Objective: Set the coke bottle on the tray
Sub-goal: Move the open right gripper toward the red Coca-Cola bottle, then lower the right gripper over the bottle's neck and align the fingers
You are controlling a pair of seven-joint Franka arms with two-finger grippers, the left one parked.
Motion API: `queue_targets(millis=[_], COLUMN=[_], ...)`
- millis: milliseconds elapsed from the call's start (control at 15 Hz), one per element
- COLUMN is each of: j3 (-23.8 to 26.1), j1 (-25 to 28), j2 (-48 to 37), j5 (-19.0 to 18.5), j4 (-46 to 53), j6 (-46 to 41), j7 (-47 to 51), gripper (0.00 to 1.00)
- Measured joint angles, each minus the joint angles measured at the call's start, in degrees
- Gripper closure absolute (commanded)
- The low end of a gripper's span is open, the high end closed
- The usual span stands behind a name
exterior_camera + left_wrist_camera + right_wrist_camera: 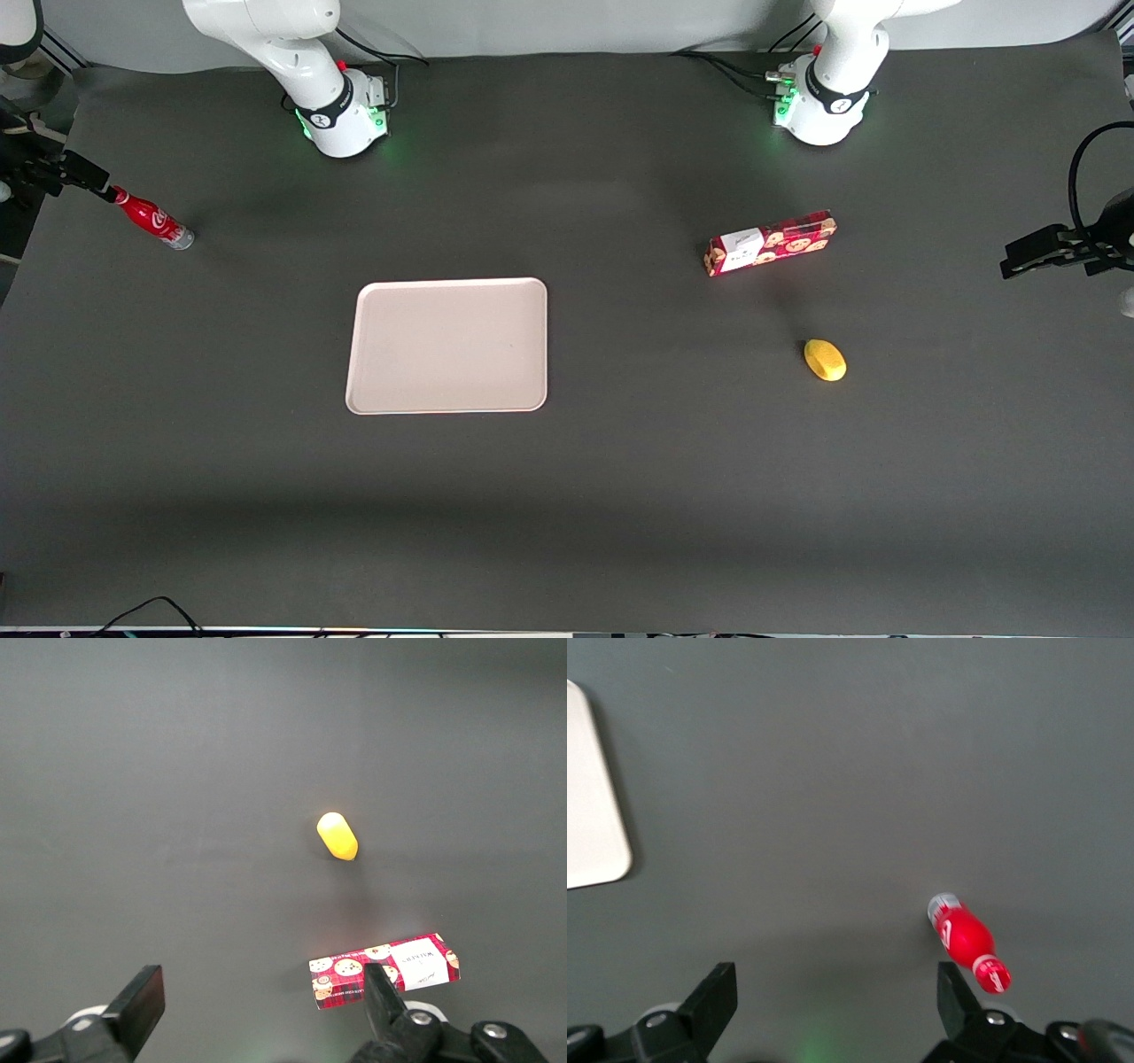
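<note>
The coke bottle (152, 218), small and red with a red cap and a silvery base, stands on the dark table toward the working arm's end. My right gripper (75, 168) hovers above the table next to it, with its fingertips well above the cap. In the right wrist view the gripper (833, 992) is open and empty. The bottle (966, 939) is outside the jaws, well below the fingers (957, 992). The pale pinkish-beige tray (447, 346) lies flat near the table's middle, nearer the front camera than the bottle. Its corner shows in the right wrist view (589, 806).
A red cookie box (769, 243) and a yellow lemon-like object (825, 360) lie toward the parked arm's end of the table. Both also show in the left wrist view, the box (385, 970) and the yellow object (337, 835). Both arm bases stand along the table's back edge.
</note>
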Motion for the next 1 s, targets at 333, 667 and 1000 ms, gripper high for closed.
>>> queue_targets(millis=[333, 667, 1000], j3=[-0.3, -0.71, -8.44], j1=[-11.24, -19.07, -21.32], j2=[-0.14, -0.04, 2.25], j5=[0.39, 0.41, 1.35], j4=[-7.84, -13.97, -16.97], j6=[9.35, 17.58, 22.92], j7=[-8.02, -13.08, -23.26], gripper=[0.0, 0.0, 0.0])
